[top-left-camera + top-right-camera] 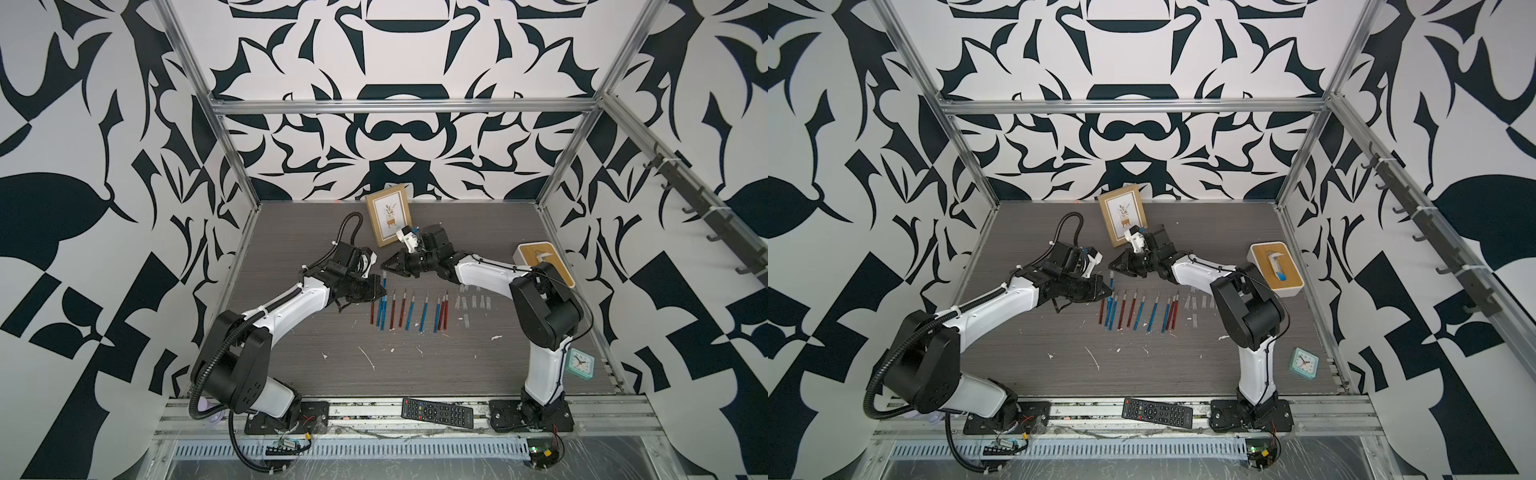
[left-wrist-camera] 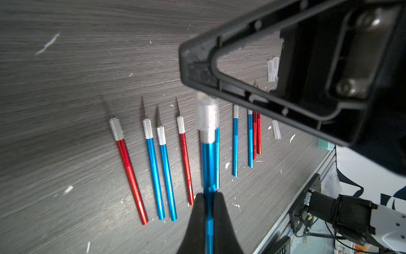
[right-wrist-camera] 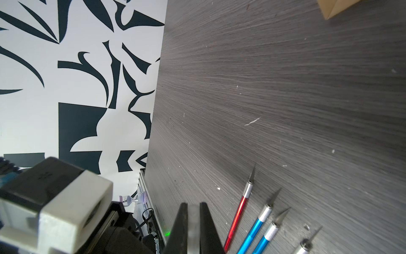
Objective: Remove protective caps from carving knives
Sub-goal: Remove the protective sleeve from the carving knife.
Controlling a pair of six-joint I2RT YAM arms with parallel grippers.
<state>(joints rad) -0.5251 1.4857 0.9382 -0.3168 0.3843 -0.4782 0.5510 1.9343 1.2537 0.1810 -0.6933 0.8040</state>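
My left gripper point(image 2: 208, 194) is shut on the handle of a blue carving knife point(image 2: 207, 162), held well above the table at the left end of the row in both top views point(image 1: 384, 286) point(image 1: 1111, 284). A translucent protective cap point(image 2: 206, 114) covers its silver collar and blade. My right gripper point(image 3: 193, 205) point(image 1: 385, 267) is shut on the far end of that cap, a grey strip between its jaws. Several bare red and blue carving knives point(image 1: 409, 309) point(image 2: 153, 167) lie side by side on the table. Several loose caps point(image 1: 469, 301) lie to their right.
A wooden picture frame point(image 1: 388, 216) leans at the back. A white box with a wooden lid point(image 1: 544, 266) stands at the right, a small teal clock point(image 1: 579, 363) near the front right corner, and a black remote point(image 1: 437, 412) on the front rail. White flecks point(image 1: 368, 357) dot the table.
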